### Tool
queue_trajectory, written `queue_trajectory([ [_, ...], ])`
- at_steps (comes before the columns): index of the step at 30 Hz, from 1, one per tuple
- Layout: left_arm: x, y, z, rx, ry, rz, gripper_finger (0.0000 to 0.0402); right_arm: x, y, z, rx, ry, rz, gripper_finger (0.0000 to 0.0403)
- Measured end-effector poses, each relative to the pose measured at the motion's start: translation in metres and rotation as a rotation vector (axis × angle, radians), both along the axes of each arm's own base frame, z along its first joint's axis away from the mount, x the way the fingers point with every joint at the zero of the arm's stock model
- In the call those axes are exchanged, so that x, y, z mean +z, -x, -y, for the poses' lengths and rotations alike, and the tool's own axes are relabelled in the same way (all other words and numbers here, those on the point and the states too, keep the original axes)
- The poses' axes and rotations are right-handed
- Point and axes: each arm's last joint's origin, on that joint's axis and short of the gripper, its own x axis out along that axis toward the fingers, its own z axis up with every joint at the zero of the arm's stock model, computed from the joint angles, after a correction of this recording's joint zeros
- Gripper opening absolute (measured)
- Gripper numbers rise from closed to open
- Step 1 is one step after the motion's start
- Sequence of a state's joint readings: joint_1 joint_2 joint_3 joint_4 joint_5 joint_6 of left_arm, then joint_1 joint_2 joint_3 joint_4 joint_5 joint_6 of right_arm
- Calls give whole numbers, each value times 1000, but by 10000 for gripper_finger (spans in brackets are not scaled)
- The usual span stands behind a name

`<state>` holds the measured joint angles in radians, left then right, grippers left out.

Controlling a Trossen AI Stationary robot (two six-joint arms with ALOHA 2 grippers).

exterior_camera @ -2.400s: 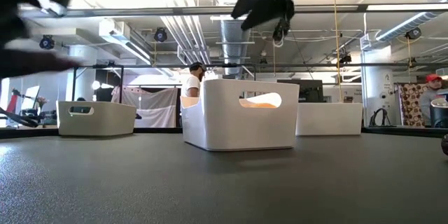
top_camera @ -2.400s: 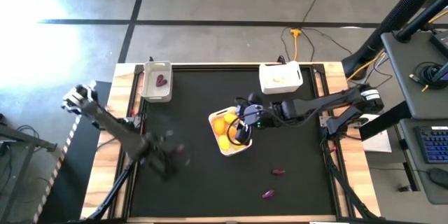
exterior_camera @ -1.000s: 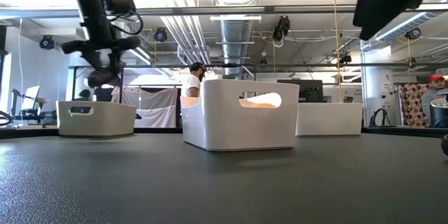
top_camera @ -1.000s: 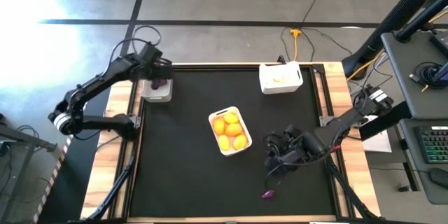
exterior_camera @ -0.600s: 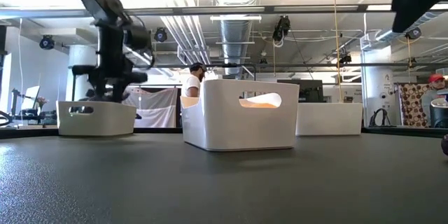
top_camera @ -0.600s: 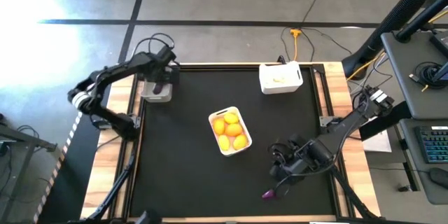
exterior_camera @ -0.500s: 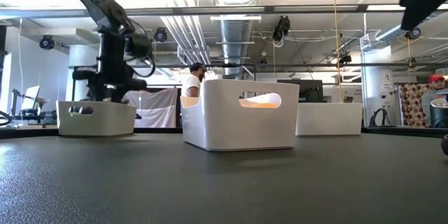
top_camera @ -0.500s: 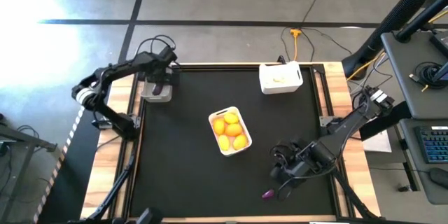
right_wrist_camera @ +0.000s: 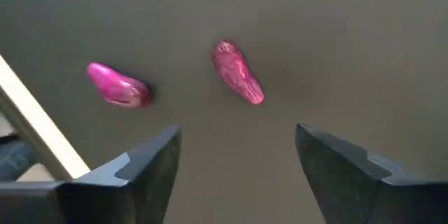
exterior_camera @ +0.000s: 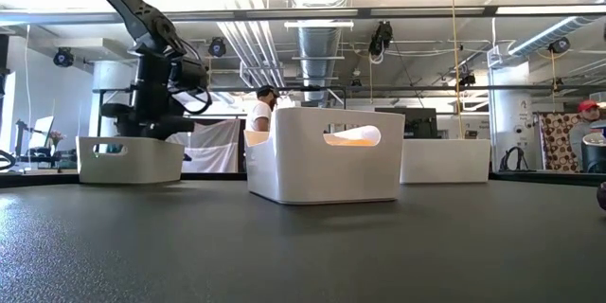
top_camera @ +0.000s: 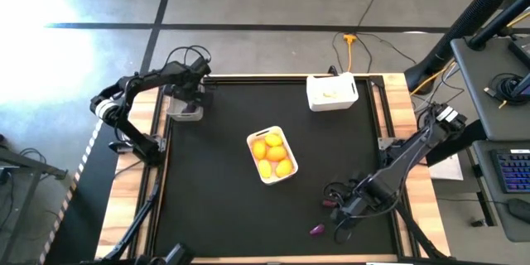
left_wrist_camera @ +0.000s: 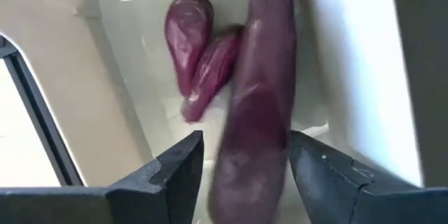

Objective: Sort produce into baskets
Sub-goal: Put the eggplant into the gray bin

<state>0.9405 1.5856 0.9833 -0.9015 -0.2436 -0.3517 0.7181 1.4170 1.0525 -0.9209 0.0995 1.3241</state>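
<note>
My left gripper (top_camera: 192,98) hangs over the grey basket (top_camera: 178,109) at the far left, pointing down. A long dark purple vegetable (left_wrist_camera: 255,112) stands blurred between its parted fingers, and two more purple pieces (left_wrist_camera: 199,56) lie on the basket floor. My right gripper (right_wrist_camera: 238,175) is open near the front right. It hovers over two purple pieces on the black mat, one (right_wrist_camera: 238,71) just ahead of the fingers and one (right_wrist_camera: 117,85) off to the side. The middle white basket (top_camera: 272,155) holds yellow and orange fruits. My left gripper has the long purple vegetable between its fingers, lengthwise along them, over the basket. A gap shows beside one finger (left_wrist_camera: 183,171). The vegetable lies close against the other finger (left_wrist_camera: 308,175). I cannot tell whether it touches that finger.
A second white basket (top_camera: 332,93) with pale pieces stands at the far right of the mat. Wooden rails frame the black mat (top_camera: 224,207). In the low view a person (exterior_camera: 258,114) stands in the room behind the table.
My left gripper has come down over the grey basket, close to its rim. My right gripper has moved toward the table's near edge and down, and now stands over the two purple pieces on the mat.
</note>
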Motion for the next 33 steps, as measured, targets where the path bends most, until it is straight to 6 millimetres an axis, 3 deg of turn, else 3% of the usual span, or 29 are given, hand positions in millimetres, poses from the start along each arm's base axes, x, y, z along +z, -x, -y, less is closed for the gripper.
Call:
queue_trajectory([
  [7, 0, 4, 6, -4, 55, -41, 216, -30, 5, 5, -35, -12, 11, 307],
  [10, 1, 7, 9, -12, 90, -67, 218, -38, 1, 3, 69, -27, 96, 305],
  [15, 8, 9, 14, -50, 104, -77, 211, -58, -2, 4, 258, 111, 165, 286],
  [24, 63, 9, 22, -75, -88, 57, 192, -90, -11, -3, 379, 205, 97, 226],
  [33, 126, 6, 65, -202, -359, 379, 190, -97, -13, -4, 390, 231, 103, 145],
])
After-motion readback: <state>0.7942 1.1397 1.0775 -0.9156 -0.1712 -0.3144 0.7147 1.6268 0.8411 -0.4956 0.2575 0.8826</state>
